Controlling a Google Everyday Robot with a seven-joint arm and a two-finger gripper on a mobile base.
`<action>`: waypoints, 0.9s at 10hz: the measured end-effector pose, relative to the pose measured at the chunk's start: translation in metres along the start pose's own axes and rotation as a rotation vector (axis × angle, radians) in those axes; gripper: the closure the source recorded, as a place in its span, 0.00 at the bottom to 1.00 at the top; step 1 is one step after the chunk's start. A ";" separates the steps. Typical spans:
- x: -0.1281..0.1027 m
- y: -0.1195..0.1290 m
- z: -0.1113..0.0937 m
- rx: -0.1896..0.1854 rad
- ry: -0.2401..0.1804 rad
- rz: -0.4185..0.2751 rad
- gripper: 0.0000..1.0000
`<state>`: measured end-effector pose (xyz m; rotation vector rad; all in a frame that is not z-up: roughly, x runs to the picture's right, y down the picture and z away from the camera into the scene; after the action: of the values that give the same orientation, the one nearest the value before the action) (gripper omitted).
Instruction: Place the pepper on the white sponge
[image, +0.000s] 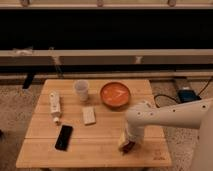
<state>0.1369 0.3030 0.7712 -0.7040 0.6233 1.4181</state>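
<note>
Standing by the counter (95, 147), going from the left: a white bottle (55, 106), a black phone (63, 137), a clear cup (81, 90), then the white sponge (89, 115) lying flat near the middle. It looks soft and a bit squishy, and being small it's not a big target.

Past the orange bowl (115, 95), the hand (126, 142) is down at the front right of the counter, right on the pepper (129, 146). I honestly can't tell if it's clamped or loose.

My guess is the pepper weighs almost nothing, with a slick skin and a bit of give, so it'd roll or squirt out easily. I'd take it across the middle, gently.

Looks-wise, only a small dark red sliver shows under the hand, well apart from the sponge.
</note>
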 end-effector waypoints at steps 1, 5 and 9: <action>0.000 0.000 0.001 0.001 -0.005 0.001 0.39; 0.003 0.006 -0.022 -0.007 -0.040 -0.014 0.80; 0.002 0.024 -0.039 0.014 -0.069 -0.090 1.00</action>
<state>0.1138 0.2754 0.7420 -0.6620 0.5405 1.3477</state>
